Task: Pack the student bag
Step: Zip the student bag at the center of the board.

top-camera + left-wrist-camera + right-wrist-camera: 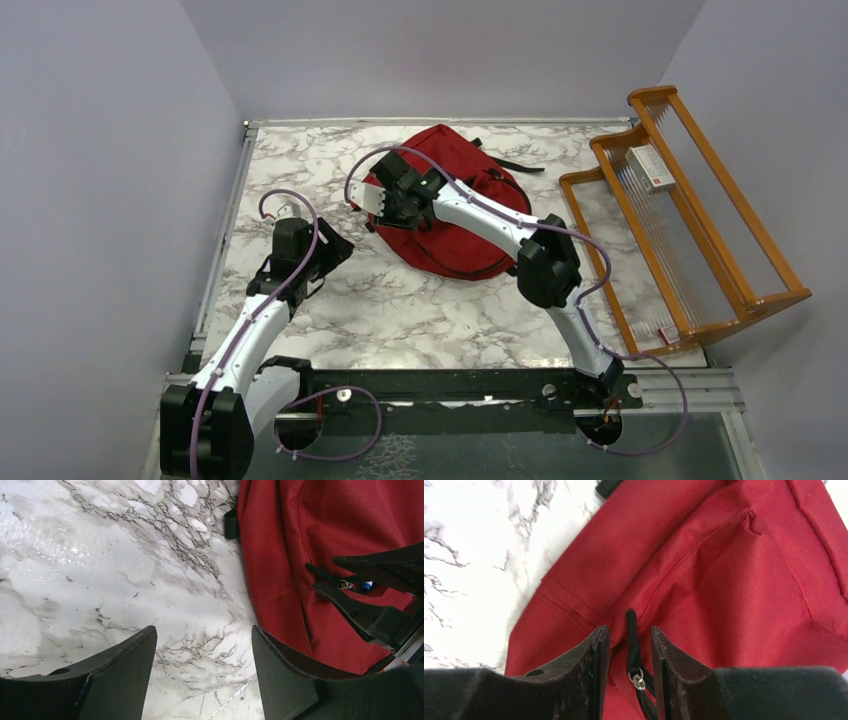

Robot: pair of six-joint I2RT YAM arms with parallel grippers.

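Step judged: unzipping. Right gripper straddles the zipper pull of the student bag beneath it, jaws apart, nothing pinched. Left gripper released, bag at its right. Next: pinch the pull squarely.

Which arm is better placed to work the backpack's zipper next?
Right, probably. The right end effector straddles the zipper pull on the red backpack, jaws apart; the left end effector hangs open over the table, beside the backpack.
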